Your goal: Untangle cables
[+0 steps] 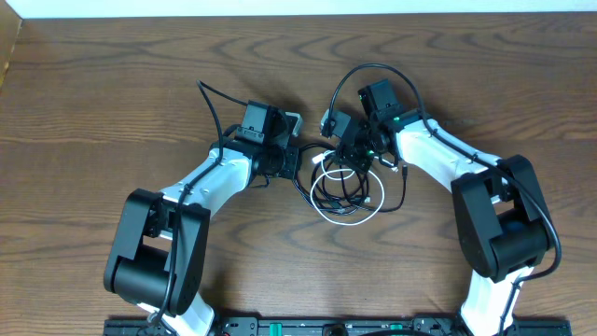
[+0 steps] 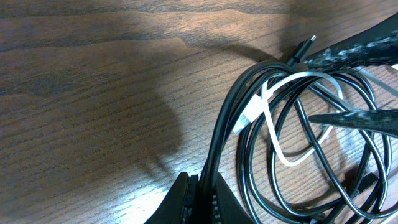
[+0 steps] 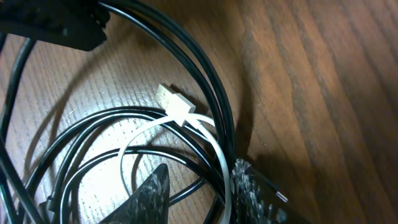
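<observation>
Overhead view: the cables (image 1: 347, 191) lie as one loose coil on the table (image 1: 112, 93), between the two arms, with both grippers at the coil's upper edge.
Left gripper (image 2: 202, 194): fingers closed almost together on the black cable (image 2: 219, 143) — two strands run up from between the tips.
Right gripper (image 3: 202, 186): fingers parted and straddling the coil's rim, with white and black strands passing loosely between them.
Black cable: several overlapping loops lying flat on the wood; in the left wrist view, one small plug end points outward at the coil's far edge.
White cable (image 2: 250, 115): two loops, one large and one small, threaded through the black loops — its flat plug end lies inside the coil, against a black strand.
</observation>
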You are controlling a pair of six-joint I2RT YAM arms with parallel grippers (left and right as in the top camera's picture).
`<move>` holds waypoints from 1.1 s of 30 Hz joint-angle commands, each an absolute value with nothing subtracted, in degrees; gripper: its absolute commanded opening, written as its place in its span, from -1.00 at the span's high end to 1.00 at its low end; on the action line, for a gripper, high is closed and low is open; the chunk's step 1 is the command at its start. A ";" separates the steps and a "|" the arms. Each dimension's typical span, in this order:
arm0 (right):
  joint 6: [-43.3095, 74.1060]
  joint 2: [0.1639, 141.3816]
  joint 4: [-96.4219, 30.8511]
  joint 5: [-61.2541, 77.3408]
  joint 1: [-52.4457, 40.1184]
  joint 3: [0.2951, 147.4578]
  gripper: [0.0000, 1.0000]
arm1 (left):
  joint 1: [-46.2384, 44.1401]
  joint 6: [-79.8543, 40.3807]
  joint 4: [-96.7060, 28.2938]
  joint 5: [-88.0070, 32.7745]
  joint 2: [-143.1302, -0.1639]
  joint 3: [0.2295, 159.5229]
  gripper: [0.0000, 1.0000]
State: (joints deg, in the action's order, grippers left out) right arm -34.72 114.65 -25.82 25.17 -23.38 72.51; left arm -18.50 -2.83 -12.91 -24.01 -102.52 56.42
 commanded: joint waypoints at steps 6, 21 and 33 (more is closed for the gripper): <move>-34.35 115.35 -25.34 25.17 -23.66 72.14 0.40 | -18.41 -3.11 -13.02 -23.51 -102.26 55.61 0.82; -34.33 115.44 -22.76 23.94 -23.68 69.47 0.36 | -18.41 -3.11 -12.99 -23.51 -102.26 55.61 0.83; -29.85 115.26 -19.22 24.45 -23.66 68.51 0.98 | -18.39 -3.09 -12.97 -23.51 -102.24 55.61 0.82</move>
State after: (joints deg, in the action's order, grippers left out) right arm -32.88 114.76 -19.79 23.73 -23.38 68.82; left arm -18.50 -2.83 -12.91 -23.83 -102.52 56.42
